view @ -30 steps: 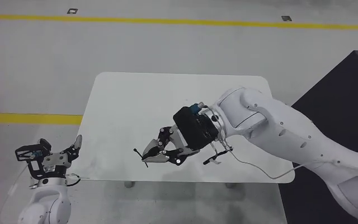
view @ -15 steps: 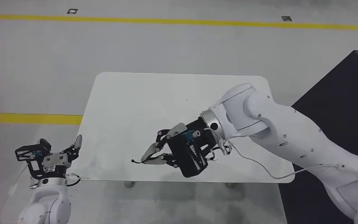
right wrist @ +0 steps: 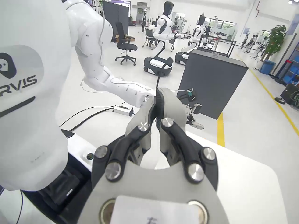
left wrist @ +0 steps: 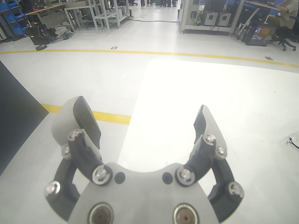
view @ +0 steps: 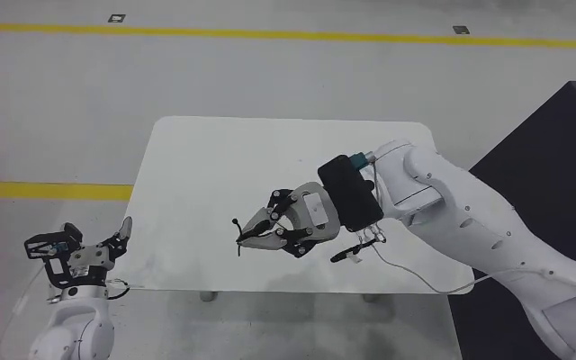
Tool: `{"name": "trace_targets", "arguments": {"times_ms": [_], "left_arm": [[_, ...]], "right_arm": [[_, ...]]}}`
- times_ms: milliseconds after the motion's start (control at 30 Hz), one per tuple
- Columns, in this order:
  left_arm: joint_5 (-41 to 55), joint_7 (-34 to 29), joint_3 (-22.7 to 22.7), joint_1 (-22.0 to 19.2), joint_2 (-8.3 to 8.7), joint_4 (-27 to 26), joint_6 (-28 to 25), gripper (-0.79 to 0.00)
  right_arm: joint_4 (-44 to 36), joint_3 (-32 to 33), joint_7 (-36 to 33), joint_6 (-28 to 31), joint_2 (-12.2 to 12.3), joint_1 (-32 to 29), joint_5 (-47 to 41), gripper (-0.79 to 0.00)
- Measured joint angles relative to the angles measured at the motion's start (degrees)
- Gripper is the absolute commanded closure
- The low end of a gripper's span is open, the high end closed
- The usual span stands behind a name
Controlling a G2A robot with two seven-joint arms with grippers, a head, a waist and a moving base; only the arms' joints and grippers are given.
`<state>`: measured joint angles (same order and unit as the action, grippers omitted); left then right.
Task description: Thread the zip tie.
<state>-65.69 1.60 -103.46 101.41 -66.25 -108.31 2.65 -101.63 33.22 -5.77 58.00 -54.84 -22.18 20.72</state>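
My right gripper (view: pixel 243 239) hovers over the front part of the white table (view: pixel 270 153), shut on a thin black zip tie (view: pixel 237 236) that sticks out on both sides of the fingertips. In the right wrist view the pads of this gripper (right wrist: pixel 157 92) are pressed together, and the zip tie (right wrist: pixel 158 80) rises from them as a thin strand. My left gripper (view: pixel 121 256) is off the table's left front corner, low and apart from the tie. Its fingers stand wide open around nothing in the left wrist view (left wrist: pixel 140 103).
A small clear packet with black pieces (view: pixel 346 255) lies near the table's middle under the right arm, and shows again as the packet (left wrist: pixel 293 141). A thin white cable (view: pixel 423 274) hangs from the right arm. Yellow floor lines run behind and left of the table.
The right wrist has rolled over and the gripper has shifted slightly back from the front edge, still holding the zip tie. The left arm has not moved.
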Motion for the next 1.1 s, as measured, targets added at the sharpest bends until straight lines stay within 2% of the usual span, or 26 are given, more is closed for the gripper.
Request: {"name": "trace_targets", "arguments": {"times_ms": [267, 500, 767, 933, 1100], "left_arm": [[0.00, 0.00, 0.00, 0.00, 0.00, 0.00, 0.00, -0.785], [0.00, 0.00, 0.00, 0.00, 0.00, 0.00, 0.00, -0.785], [0.00, 0.00, 0.00, 0.00, 0.00, 0.00, 0.00, -0.785], [0.00, 0.00, 0.00, 0.00, 0.00, 0.00, 0.00, -0.785], [0.00, 0.00, 0.00, 0.00, 0.00, 0.00, 0.00, -0.785]], "right_arm": [[-0.30, -0.27, -5.53, 0.00, -0.02, -0.59, -4.65, 0.000], [1.31, -4.19, -17.30, -0.32, -0.45, 1.61, -15.33, 0.000], [0.41, -3.52, -17.29, -0.65, -0.45, 1.51, -15.02, 0.000], [-9.19, -0.06, -20.60, -8.28, 0.09, -0.24, -5.01, 0.000], [-17.71, 3.00, -23.61, -17.72, 0.90, -2.43, -2.88, 0.000]]}}
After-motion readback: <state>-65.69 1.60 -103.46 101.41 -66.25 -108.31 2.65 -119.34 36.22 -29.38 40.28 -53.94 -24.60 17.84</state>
